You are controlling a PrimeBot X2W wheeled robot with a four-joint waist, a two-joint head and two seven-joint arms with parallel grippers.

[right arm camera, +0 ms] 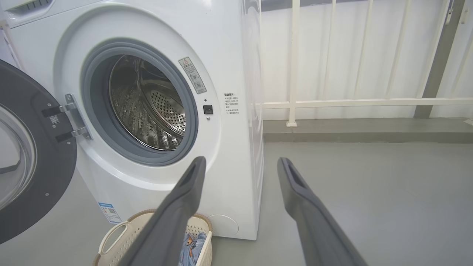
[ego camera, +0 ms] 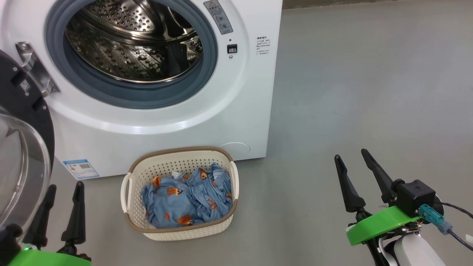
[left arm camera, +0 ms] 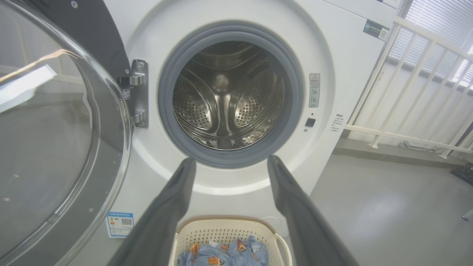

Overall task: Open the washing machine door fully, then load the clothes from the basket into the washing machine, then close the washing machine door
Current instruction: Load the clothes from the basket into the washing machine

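Here both grippers hover above the grey floor (ego camera: 351, 92), each with its two long dark fingers spread wide and nothing between them. The left gripper (ego camera: 65, 185) sits at the lower left of the head view, close beside the bulging glass of the washing machine door (ego camera: 35, 111); whether it touches the glass cannot be told. Its wrist view looks straight between the fingers into the steel drum (left arm camera: 225, 99). The right gripper (ego camera: 350, 154) is at the lower right, well apart from the machine and touching nothing.

The door is swung open to the left on its hinge, leaving the grey gasket (ego camera: 129, 94) and the drum exposed. The washing machine (ego camera: 166, 125) stands on the floor with the basket (ego camera: 177, 150) on the ground just in front of it, between the two grippers and nearer the left one. The clothes (ego camera: 188, 201) lie bundled inside the basket, below its brown rim.
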